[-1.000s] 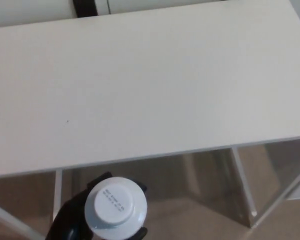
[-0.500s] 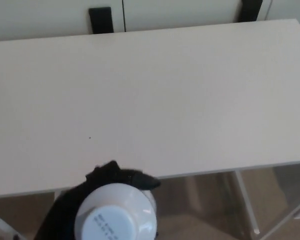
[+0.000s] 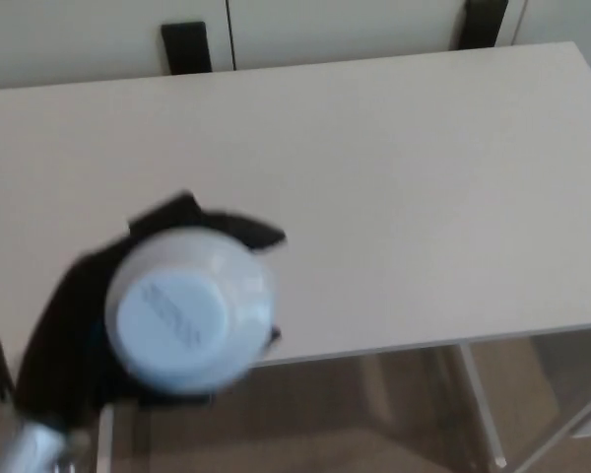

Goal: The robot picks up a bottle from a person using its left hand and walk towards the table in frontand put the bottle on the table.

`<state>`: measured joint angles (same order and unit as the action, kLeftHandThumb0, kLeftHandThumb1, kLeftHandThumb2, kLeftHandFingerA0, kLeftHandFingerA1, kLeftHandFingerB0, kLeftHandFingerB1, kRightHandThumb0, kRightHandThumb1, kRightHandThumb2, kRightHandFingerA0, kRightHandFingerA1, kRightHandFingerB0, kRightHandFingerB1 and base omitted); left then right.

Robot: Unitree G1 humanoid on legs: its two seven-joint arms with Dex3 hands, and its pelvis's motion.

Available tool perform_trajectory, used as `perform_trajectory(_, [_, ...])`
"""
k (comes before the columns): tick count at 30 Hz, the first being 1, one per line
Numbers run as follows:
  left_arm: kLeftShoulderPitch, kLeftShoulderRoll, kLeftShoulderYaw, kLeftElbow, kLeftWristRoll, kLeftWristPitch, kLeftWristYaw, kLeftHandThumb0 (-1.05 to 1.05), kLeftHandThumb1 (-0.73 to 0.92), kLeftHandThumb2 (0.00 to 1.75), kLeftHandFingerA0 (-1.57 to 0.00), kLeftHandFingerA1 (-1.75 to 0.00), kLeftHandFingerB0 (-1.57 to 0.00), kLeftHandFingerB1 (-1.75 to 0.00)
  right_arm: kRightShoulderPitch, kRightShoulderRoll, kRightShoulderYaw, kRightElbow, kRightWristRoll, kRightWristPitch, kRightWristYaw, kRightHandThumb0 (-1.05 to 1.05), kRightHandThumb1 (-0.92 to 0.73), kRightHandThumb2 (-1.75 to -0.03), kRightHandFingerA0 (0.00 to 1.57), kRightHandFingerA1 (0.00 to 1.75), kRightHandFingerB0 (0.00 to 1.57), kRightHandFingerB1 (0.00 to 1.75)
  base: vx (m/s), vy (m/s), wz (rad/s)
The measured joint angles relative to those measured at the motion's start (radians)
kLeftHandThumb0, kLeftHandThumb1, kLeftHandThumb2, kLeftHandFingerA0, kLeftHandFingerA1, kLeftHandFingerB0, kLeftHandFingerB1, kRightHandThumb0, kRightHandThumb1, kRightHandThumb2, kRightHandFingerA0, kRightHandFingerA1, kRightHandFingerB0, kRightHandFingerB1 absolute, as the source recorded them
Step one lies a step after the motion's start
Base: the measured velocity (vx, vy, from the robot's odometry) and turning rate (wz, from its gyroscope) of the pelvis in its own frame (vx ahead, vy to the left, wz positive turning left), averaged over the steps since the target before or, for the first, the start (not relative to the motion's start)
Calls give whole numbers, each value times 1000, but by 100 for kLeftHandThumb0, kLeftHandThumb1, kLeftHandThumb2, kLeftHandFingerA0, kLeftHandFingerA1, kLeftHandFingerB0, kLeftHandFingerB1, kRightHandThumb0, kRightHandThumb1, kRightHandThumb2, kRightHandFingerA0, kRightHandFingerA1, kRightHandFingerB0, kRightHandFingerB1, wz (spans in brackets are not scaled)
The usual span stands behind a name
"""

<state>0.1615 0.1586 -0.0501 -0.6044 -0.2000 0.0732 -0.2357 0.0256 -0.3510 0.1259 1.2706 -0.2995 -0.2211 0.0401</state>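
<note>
Bright, even light; the bottle point(image 3: 187, 310) and left hand point(image 3: 74, 330) are motion-blurred.

One head camera looks down, apparently close, onto the table point(image 3: 424, 177).
</note>
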Motion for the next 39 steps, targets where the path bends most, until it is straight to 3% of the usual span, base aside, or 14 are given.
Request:
perform_trajectory(8, [-330, -3, 3, 278, 18, 111, 17, -12, 81, 70, -104, -123, -80, -96, -1, 0, -9, -5, 4, 1, 1, -41, -76, -63, 61, 47, 50, 41, 0, 0, 0])
perform_trajectory(12, [-472, -14, -22, 449, 45, 165, 33, -9, 76, 75, -113, -114, -84, -94, 0, 0, -13, -5, 6, 2, 6, -43, -76, -63, 62, 45, 52, 41, 0, 0, 0])
perform_trajectory(17, [-614, -50, -51, 664, 82, 192, 54, -9, 79, 76, -106, -123, -81, -98, -2, 0, -15, -5, 7, 3, 10, -41, -76, -63, 65, 47, 53, 42, 0, 0, 0])
perform_trajectory(20, [-679, -84, -64, 795, 104, 195, 71, -11, 78, 73, -111, -121, -82, -100, -1, 0, -18, -7, 9, 3, 12, -41, -76, -63, 65, 47, 51, 41, 0, 0, 0])
perform_trajectory(23, [-701, -107, -84, 875, 126, 195, 87, -13, 76, 73, -111, -115, -86, -92, 0, 0, -17, -8, 11, 3, 13, -42, -77, -63, 63, 46, 51, 41, 0, 0, 0])
perform_trajectory(27, [-699, -148, -102, 936, 145, 194, 99, -14, 71, 80, -112, -125, -90, -95, 2, 0, -16, -7, 11, 3, 19, -43, -75, -63, 63, 46, 52, 41, 0, 0, 0])
perform_trajectory(30, [-686, -167, -116, 952, 154, 193, 102, -20, 76, 71, -110, -127, -87, -94, 2, 0, -15, -8, 12, 3, 24, -42, -76, -63, 64, 46, 52, 41, 0, 0, 0])
perform_trajectory(34, [-654, -177, -145, 945, 171, 193, 107, -17, 73, 76, -110, -117, -90, -95, 3, 0, -12, -7, 11, 4, 25, -43, -77, -64, 62, 45, 50, 40, 0, 0, 0])
perform_trajectory(39, [-616, -194, -174, 937, 195, 172, 107, -18, 74, 77, -113, -118, -90, -97, 3, 0, -12, -12, 12, 11, 26, -44, -75, -63, 62, 45, 52, 41, 0, 0, 0])
